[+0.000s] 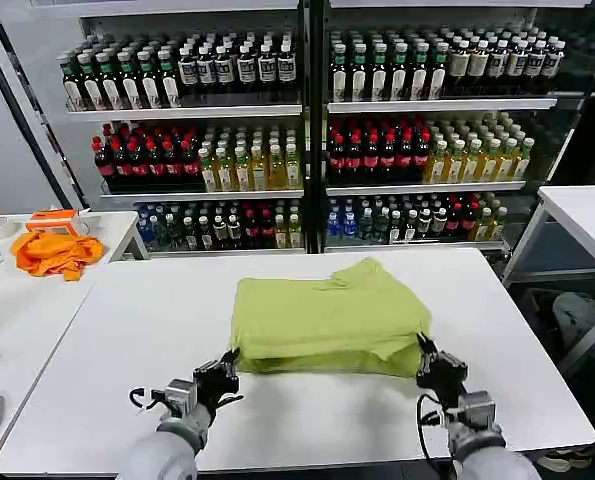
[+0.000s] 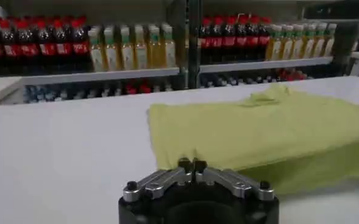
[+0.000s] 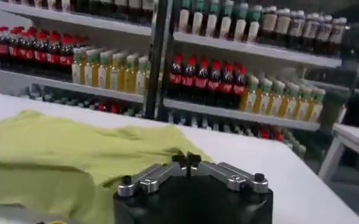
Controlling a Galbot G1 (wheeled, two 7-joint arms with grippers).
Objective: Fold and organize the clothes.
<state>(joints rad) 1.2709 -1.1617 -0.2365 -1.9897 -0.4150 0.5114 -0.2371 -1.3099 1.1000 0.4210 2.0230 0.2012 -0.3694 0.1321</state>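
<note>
Shelves of bottled drinks (image 1: 307, 130) fill the wall behind a white table (image 1: 127, 330). On a side table to the left lies an orange cloth (image 1: 55, 252), apart from the work. The left gripper (image 1: 220, 372) sits at the near left corner of the T-shirt (image 1: 327, 318), its fingers (image 2: 191, 165) pressed together with cloth between them. The shirt lies mid-table, already folded into a layered rectangle, a bump of fabric at its far edge. The right gripper (image 1: 429, 358) is raised at the near right corner, fingers (image 3: 186, 161) likewise shut on the cloth. Folding looks nearly finished; I judge the next move calls for opening both grippers, pinching the near edge and folding again or squaring the bundle.
</note>
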